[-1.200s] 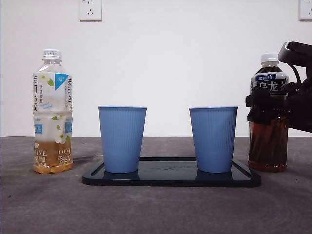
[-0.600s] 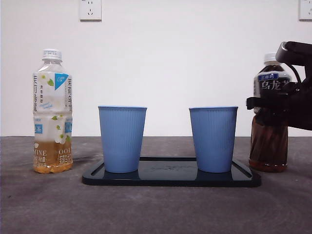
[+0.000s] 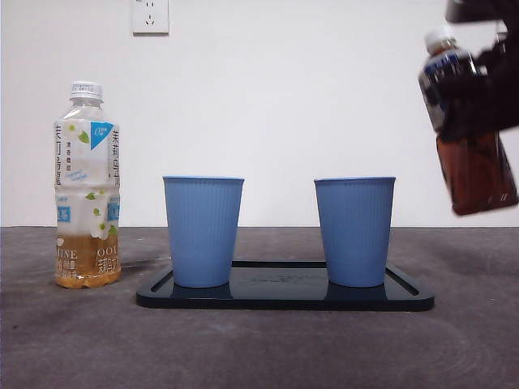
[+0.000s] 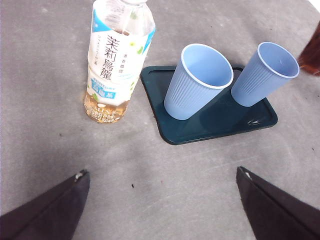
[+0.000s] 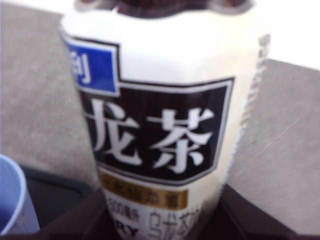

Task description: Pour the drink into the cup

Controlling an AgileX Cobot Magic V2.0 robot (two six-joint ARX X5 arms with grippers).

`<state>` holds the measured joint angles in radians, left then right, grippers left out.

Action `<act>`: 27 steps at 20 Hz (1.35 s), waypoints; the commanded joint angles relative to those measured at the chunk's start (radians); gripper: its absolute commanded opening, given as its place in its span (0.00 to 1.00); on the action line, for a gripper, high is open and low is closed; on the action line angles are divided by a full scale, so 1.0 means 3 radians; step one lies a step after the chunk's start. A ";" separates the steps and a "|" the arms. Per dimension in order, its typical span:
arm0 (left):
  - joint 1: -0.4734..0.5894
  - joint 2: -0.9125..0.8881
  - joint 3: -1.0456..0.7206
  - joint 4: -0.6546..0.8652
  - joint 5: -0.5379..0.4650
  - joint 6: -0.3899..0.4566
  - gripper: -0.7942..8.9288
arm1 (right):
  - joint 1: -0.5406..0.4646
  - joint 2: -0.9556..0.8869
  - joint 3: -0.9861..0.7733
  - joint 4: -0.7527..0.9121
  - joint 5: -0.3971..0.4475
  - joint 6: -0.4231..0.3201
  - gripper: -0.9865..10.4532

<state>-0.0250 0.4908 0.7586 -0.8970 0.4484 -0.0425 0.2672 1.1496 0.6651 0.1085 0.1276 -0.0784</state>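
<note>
My right gripper (image 3: pixel 486 97) is shut on the dark tea bottle (image 3: pixel 474 174), which hangs in the air at the far right, above the table. The bottle tilts with its white cap leaning left, and its label (image 5: pixel 160 115) fills the right wrist view. Two blue cups stand upright on a dark tray (image 3: pixel 284 298): the left cup (image 3: pixel 203 231) and the right cup (image 3: pixel 354 231). The bottle is to the right of the right cup and higher than its rim. My left gripper (image 4: pixel 160 200) is open, above the table in front of the tray (image 4: pixel 220 125).
A pale jasmine tea bottle (image 3: pixel 87 186) with a little liquid stands capped on the table, left of the tray. The left wrist view shows it (image 4: pixel 117 60) beside the nearer cup (image 4: pixel 197 82). A white wall runs close behind.
The dark tea bottle has risen off the table in my right gripper, moved slightly right and tilted. Cups, tray and the pale bottle have not moved.
</note>
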 commanded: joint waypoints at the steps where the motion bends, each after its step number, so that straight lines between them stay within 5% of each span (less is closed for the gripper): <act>1: -0.0025 0.0014 0.0067 0.0034 0.0000 0.0029 0.56 | 0.0011 -0.0027 0.0486 -0.0718 0.0038 -0.0469 0.19; 9: -0.0235 0.0014 0.0067 0.0206 -0.0023 0.0036 0.56 | 0.0275 -0.0023 0.1231 -0.2200 0.0824 -0.1527 0.19; 19: -0.0507 0.0014 0.0067 0.0198 -0.0024 0.0055 0.56 | 0.0902 0.0183 0.1241 -0.2509 0.1892 -0.2439 0.18; 27: -0.0615 0.0014 0.0067 0.0200 -0.0024 0.0053 0.56 | 0.1139 0.0458 0.1241 -0.2516 0.2303 -0.2870 0.18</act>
<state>-0.2058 0.4908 0.7589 -0.8448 0.4431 -0.0391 0.6010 1.2842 1.0054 -0.6727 0.7830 -0.9123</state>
